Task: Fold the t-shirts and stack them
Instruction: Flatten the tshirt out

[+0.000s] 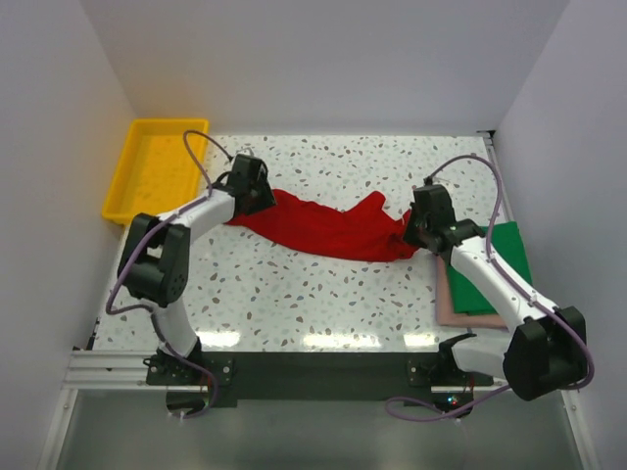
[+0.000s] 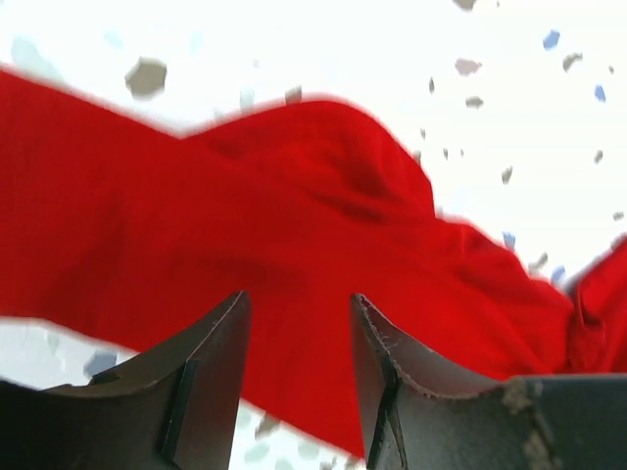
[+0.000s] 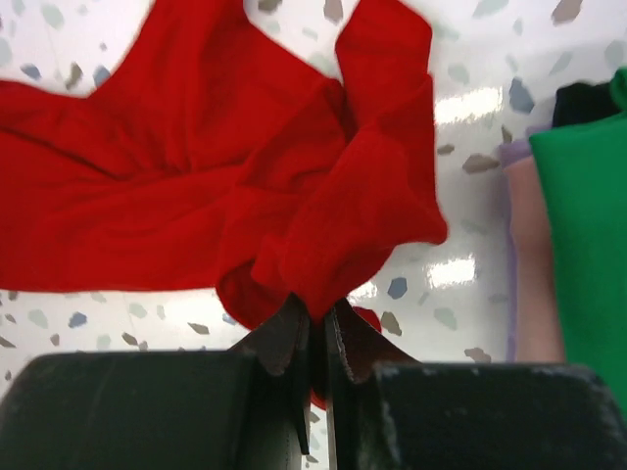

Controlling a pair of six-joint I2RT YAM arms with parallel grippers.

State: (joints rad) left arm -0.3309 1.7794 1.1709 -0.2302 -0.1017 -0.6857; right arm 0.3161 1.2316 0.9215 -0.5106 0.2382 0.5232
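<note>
A red t-shirt lies crumpled in a long band across the middle of the speckled table. My left gripper is at its left end; in the left wrist view its jaws stand apart above the red cloth with nothing between them. My right gripper is at the shirt's right end; in the right wrist view it is shut on a bunched fold of the red t-shirt. A folded green t-shirt lies on a folded pink one at the right.
A yellow bin stands at the table's back left corner. White walls close in the sides and back. The green and pink stack also shows at the right edge of the right wrist view.
</note>
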